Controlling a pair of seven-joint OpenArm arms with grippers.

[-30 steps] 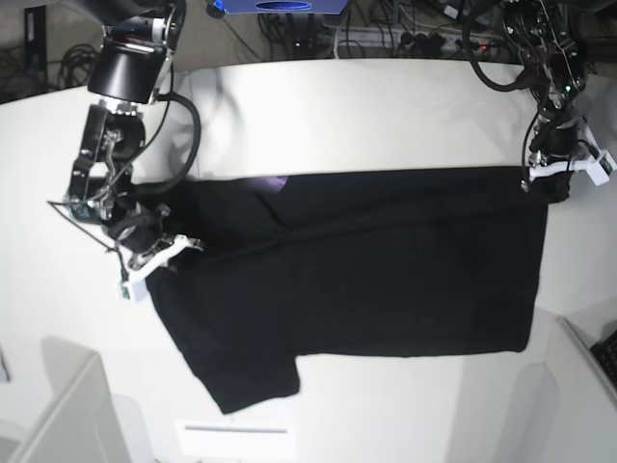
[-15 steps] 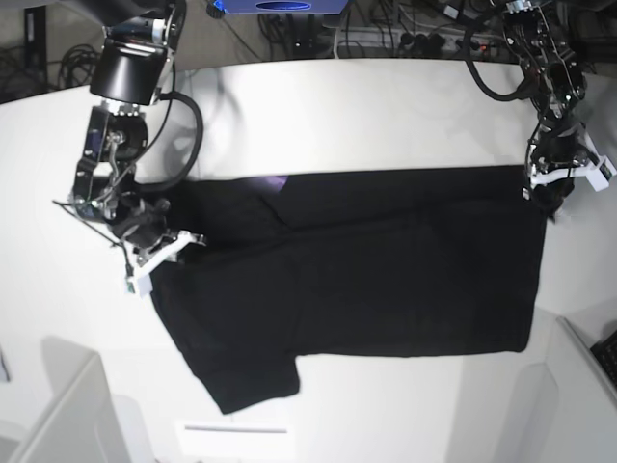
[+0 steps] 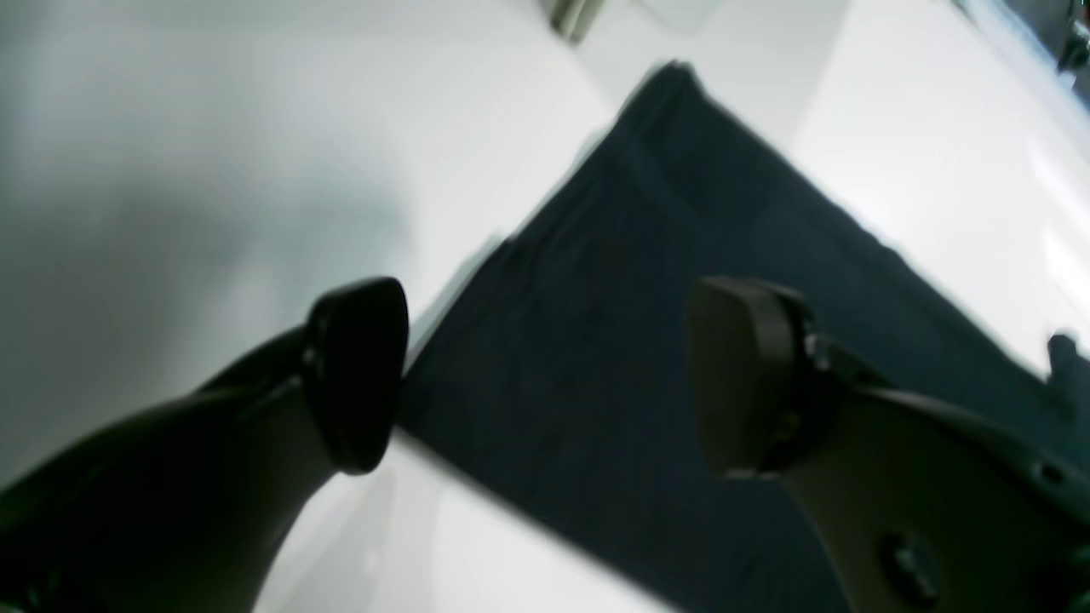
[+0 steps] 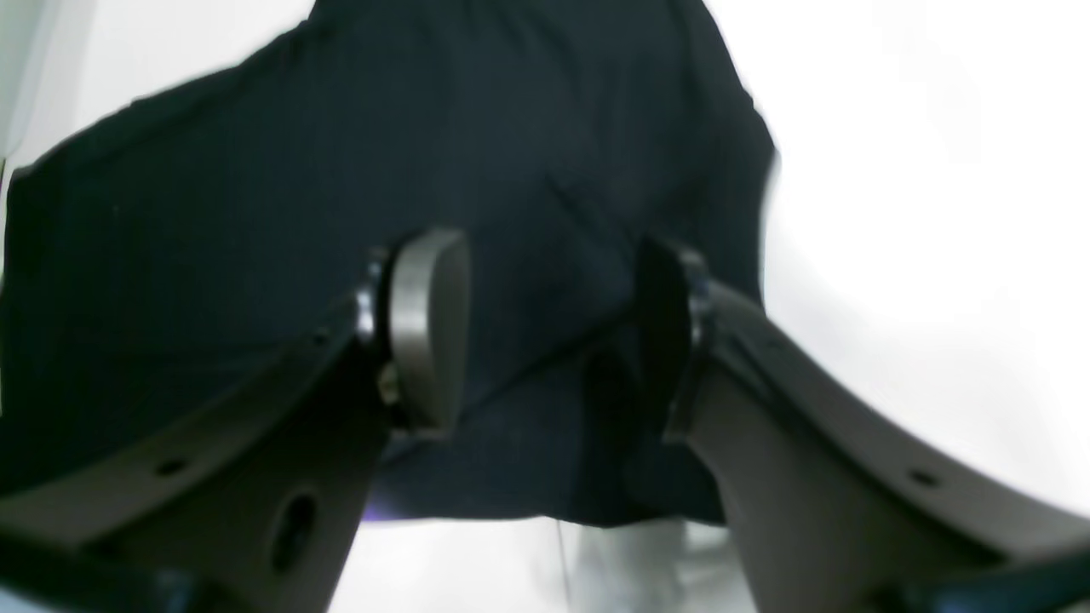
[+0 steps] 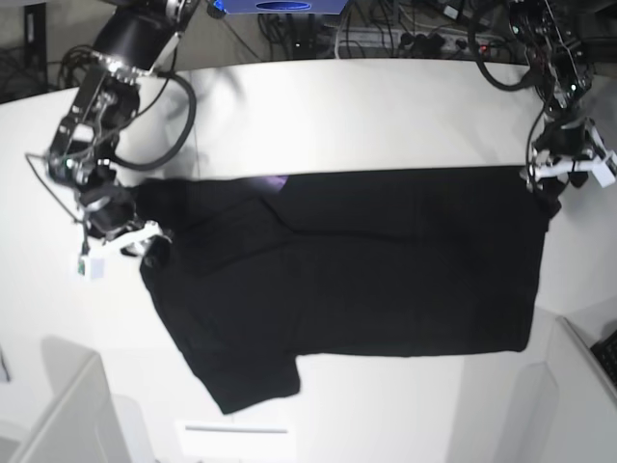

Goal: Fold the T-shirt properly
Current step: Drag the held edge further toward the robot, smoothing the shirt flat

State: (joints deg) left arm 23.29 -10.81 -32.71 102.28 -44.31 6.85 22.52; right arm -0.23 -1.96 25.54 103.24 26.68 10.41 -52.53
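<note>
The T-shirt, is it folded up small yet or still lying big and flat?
Still big and flat. The T-shirt lies spread across the table, one sleeve sticking out at the bottom. It looks partly doubled over, not a neat bundle.

Both arms reaching down at opposite ends, jaws parted.

Left gripper (image 3: 545,375) hanging with its two dark fingers (image 3: 358,375) spread wide apart, nothing clamped between them, arm descending from the far right corner in the base view. Right gripper (image 4: 545,332) likewise standing with pads (image 4: 426,323) separated and gripping nothing, wrist bending downward, arm curving in from the upper left of the base view.
</note>
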